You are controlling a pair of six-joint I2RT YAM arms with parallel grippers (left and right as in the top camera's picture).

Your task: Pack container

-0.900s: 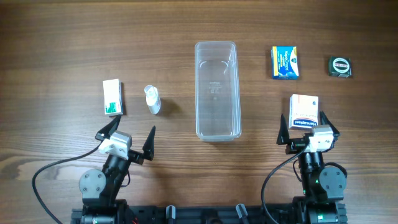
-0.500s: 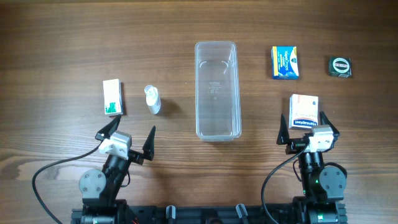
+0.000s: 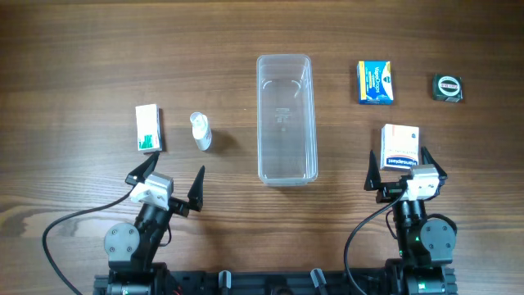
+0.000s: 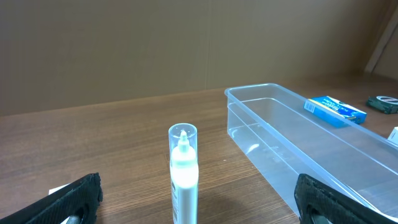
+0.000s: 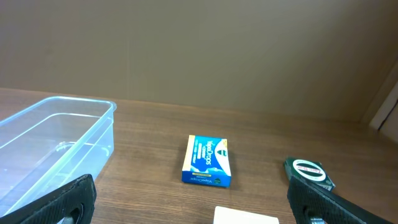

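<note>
Container [image 3: 286,123] is seen empty at table centre. Left gripper [image 3: 173,170] and right gripper [image 3: 401,164] are spread wide, nothing held. Near box [image 3: 400,146] is best pinched across its narrow sides, then laid flat inside.

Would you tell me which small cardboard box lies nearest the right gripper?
The white box with orange and blue print, just ahead of the right gripper; the blue box lies farther back, the green-and-white box far left.
</note>
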